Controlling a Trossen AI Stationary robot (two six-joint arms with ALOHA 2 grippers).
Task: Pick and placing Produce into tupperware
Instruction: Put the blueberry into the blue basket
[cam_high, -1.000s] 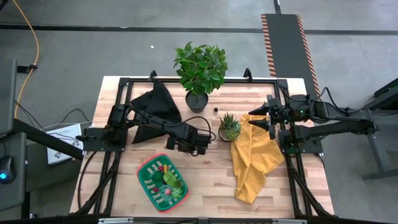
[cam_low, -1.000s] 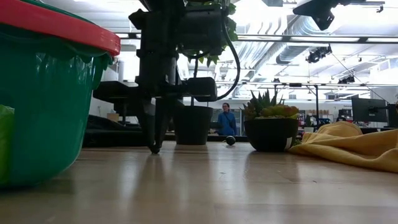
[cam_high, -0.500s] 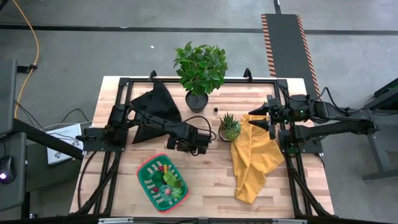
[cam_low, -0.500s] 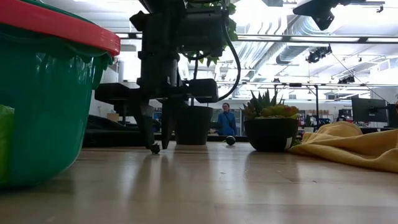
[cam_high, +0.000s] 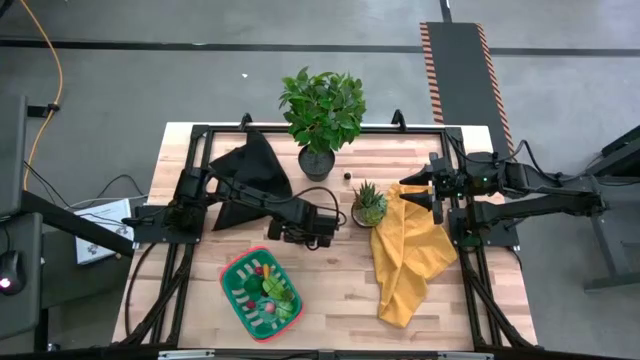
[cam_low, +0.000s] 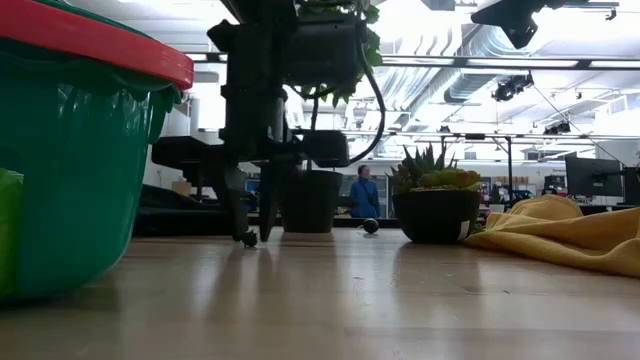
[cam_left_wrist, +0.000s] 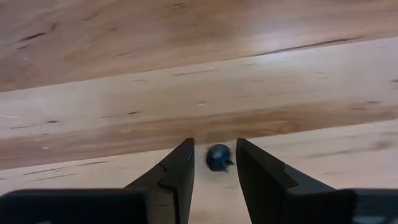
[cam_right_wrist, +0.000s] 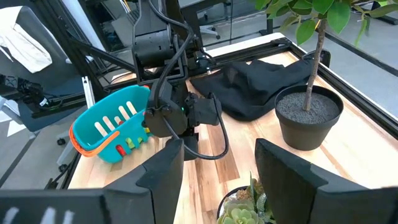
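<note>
Leafy potted plant (cam_high: 322, 120), black cloth (cam_high: 247, 175), spiky potted plant (cam_high: 369, 204), yellow cloth (cam_high: 410, 255) on wooden table (cam_high: 330, 285).
</note>
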